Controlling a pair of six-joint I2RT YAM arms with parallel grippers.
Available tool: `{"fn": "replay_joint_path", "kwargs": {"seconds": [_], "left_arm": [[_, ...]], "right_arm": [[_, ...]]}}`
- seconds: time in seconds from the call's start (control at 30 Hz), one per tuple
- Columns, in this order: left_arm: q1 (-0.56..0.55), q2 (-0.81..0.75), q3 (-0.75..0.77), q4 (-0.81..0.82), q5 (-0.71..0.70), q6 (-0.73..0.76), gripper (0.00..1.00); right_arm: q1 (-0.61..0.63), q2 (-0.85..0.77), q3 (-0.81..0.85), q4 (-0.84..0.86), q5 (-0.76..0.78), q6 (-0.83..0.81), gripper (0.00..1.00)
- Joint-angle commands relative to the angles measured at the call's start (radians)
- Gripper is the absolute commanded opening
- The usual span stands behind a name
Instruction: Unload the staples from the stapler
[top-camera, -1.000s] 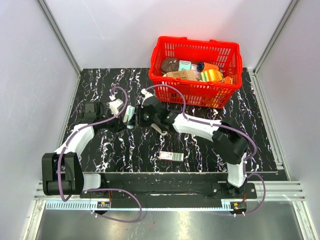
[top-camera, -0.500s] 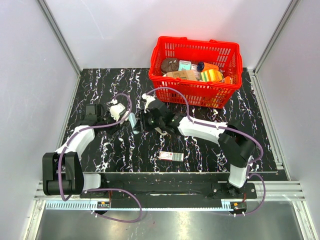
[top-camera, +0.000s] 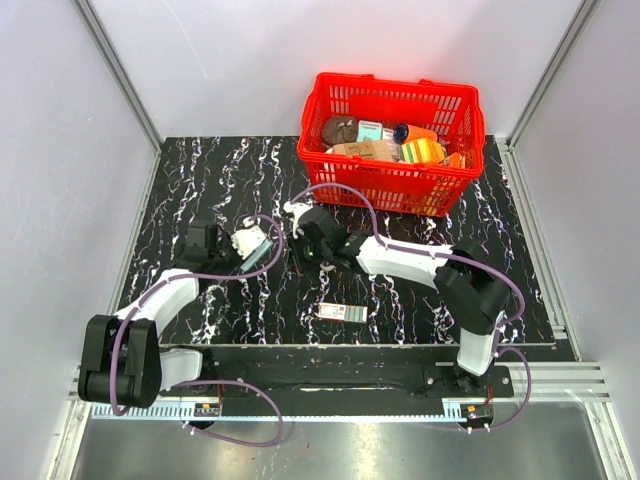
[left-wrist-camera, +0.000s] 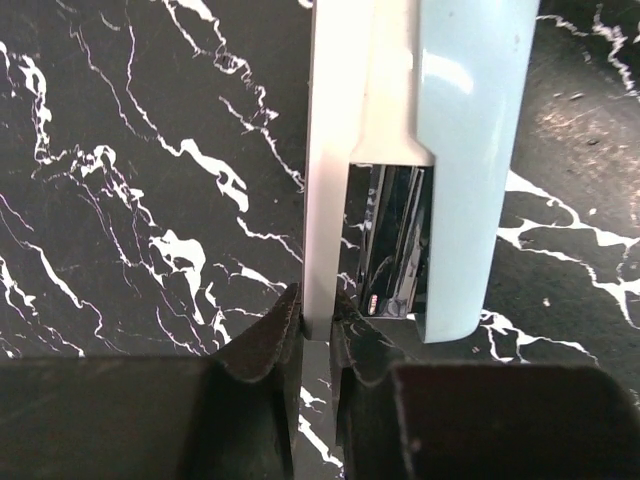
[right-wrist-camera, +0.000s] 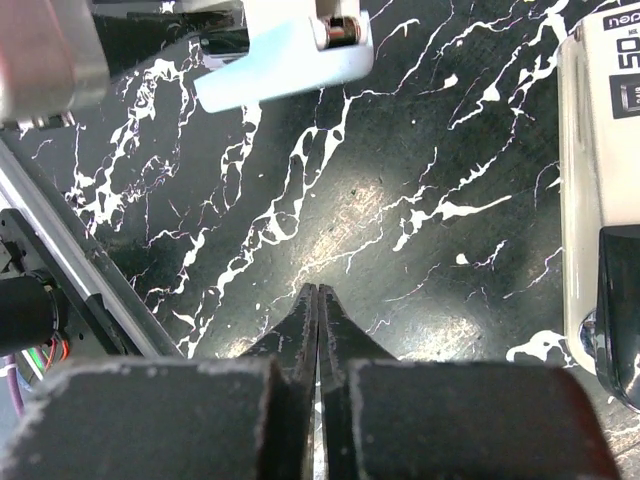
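Over the marbled table (left-wrist-camera: 120, 230), left gripper (left-wrist-camera: 316, 322) pinches one end of the stapler (left-wrist-camera: 470, 150).

I count one stapler (top-camera: 256, 254), one small box (top-camera: 344, 313), one white-and-black device, and one basket (top-camera: 390, 190) (its contents too jumbled for me to tally).

I'm seeing the pale-blue plastic stapler (left-wrist-camera: 470, 150), smooth and glossy, mirror-bright metal channel (left-wrist-camera: 395, 240) inside. Black white-veined marble-look tabletop (left-wrist-camera: 130, 200), dull sheen. Red plastic lattice basket (top-camera: 400, 190) at one o'clock, shiny.
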Motion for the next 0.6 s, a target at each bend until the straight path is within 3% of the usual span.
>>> {"fn": "replay_joint_path", "kwargs": {"seconds": [0.0,0.1,0.17,0.27,0.33,0.57], "left_arm": [[-0.028,-0.055,0.0,0.071,-0.023,-0.015,0.0],[-0.028,-0.072,0.031,0.049,0.003,-0.093,0.0],[-0.022,-0.084,0.064,0.026,0.035,-0.172,0.0],[0.009,-0.09,0.144,-0.02,0.154,-0.332,0.0],[0.02,-0.084,0.195,-0.055,0.238,-0.424,0.0],[0.023,-0.108,0.25,-0.08,0.409,-0.639,0.0]], "right_arm": [[-0.001,0.0,0.054,0.023,-0.006,0.014,0.0],[-0.003,0.001,0.077,0.055,-0.069,0.032,0.0],[-0.006,-0.011,0.065,0.133,-0.108,0.049,0.17],[-0.022,-0.048,0.01,0.274,-0.167,0.107,0.56],[-0.032,-0.074,-0.029,0.361,-0.178,0.136,0.7],[-0.038,-0.128,-0.099,0.558,-0.146,0.169,0.82]]}}
